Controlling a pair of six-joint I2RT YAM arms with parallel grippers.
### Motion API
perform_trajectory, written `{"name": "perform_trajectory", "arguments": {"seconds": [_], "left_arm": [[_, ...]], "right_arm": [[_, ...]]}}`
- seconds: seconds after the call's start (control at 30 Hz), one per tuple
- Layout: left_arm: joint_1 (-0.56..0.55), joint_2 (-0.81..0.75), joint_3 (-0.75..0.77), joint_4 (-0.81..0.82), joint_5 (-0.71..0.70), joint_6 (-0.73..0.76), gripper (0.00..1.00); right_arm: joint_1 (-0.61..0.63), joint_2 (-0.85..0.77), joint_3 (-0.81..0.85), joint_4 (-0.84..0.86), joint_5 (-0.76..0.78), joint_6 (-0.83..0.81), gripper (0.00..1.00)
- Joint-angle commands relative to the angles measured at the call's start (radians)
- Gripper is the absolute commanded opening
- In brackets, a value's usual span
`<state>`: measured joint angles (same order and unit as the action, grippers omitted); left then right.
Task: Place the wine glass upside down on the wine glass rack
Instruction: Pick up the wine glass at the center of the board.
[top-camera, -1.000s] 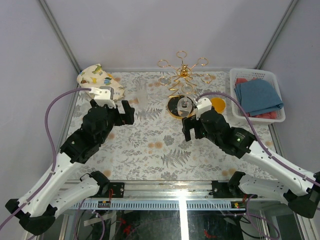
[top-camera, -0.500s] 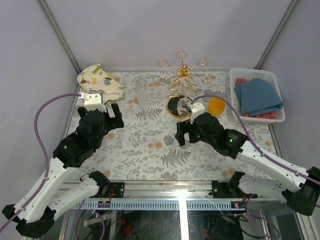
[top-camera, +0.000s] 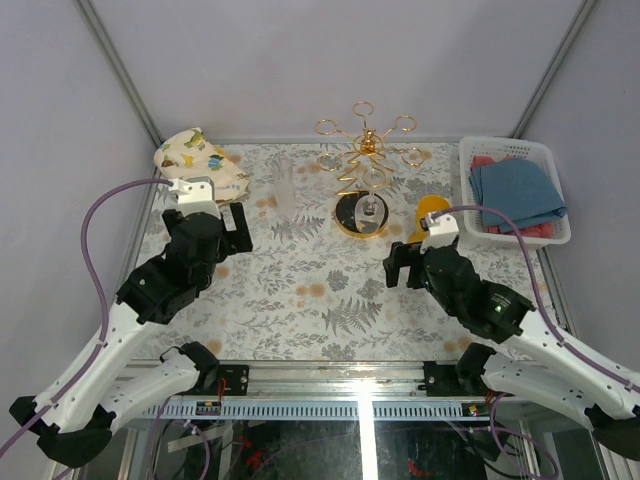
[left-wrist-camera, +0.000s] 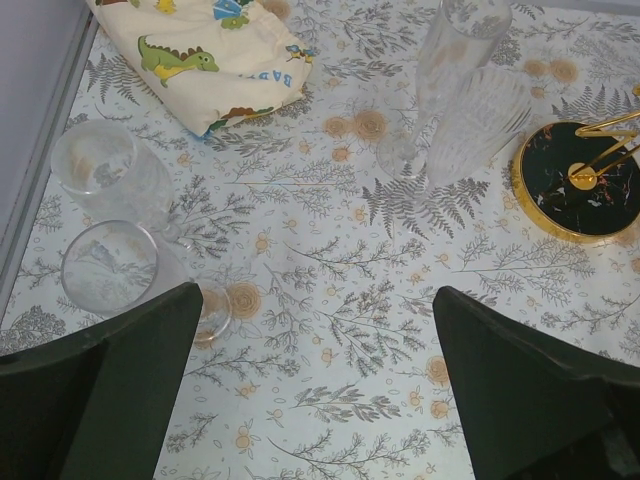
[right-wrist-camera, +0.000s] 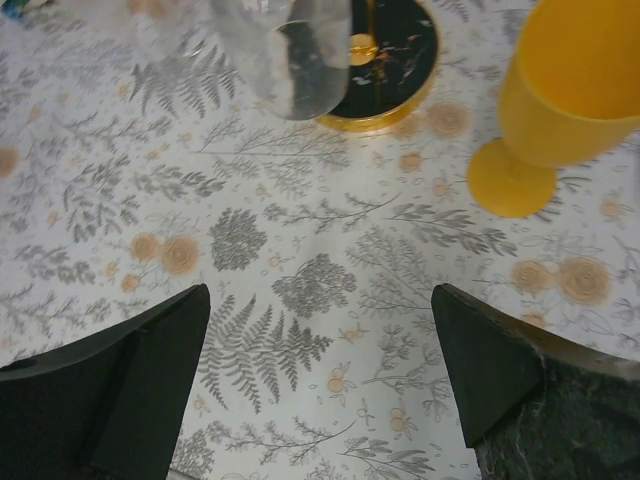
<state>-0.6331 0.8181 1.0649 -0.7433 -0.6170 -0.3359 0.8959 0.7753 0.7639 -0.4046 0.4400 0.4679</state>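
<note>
The right gripper (top-camera: 404, 264) is being drawn back from the wine glass rack (top-camera: 366, 150) toward the near right of the table; 1 second ago it was being held close against the rack's black base (right-wrist-camera: 395, 62). Its fingers are being kept wide apart, with nothing carried between them. The left gripper (left-wrist-camera: 318, 335), equally spread and empty, is being held above 2 spare glasses (left-wrist-camera: 105, 170). The wine glass (top-camera: 371, 209) is being left hanging on the rack by itself, so the placement is being judged as done. It is being seen as clear, bowl apparently downward just above the base, with a yellow goblet (right-wrist-camera: 570, 95) beside it.
</note>
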Motion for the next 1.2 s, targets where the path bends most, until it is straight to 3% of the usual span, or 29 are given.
{"name": "perform_trajectory", "arguments": {"seconds": [0.0, 0.37, 0.57, 0.7, 0.87, 1.17], "left_arm": [[0.006, 0.003, 0.024, 0.010, -0.041, -0.012, 1.00], [0.068, 0.066, 0.028, 0.066, 0.071, 0.020, 1.00], [0.276, 0.102, 0.024, 0.114, 0.267, 0.055, 1.00], [0.429, 0.124, 0.025, 0.130, 0.317, 0.050, 1.00], [0.523, 0.143, 0.029, 0.162, 0.294, 0.037, 1.00], [0.530, 0.091, -0.016, 0.113, 0.125, 0.011, 1.00]], "right_arm": [[0.004, -0.077, -0.010, -0.049, 0.229, 0.055, 0.99], [0.004, -0.086, -0.005, -0.084, 0.257, 0.041, 0.99], [0.004, -0.042, -0.015, -0.043, 0.212, 0.039, 0.99], [0.005, -0.020, -0.014, -0.035, 0.191, 0.029, 0.99], [0.003, -0.003, -0.033, -0.017, 0.151, 0.028, 0.99], [0.005, 0.005, -0.057, -0.014, 0.119, 0.023, 0.99]]}}
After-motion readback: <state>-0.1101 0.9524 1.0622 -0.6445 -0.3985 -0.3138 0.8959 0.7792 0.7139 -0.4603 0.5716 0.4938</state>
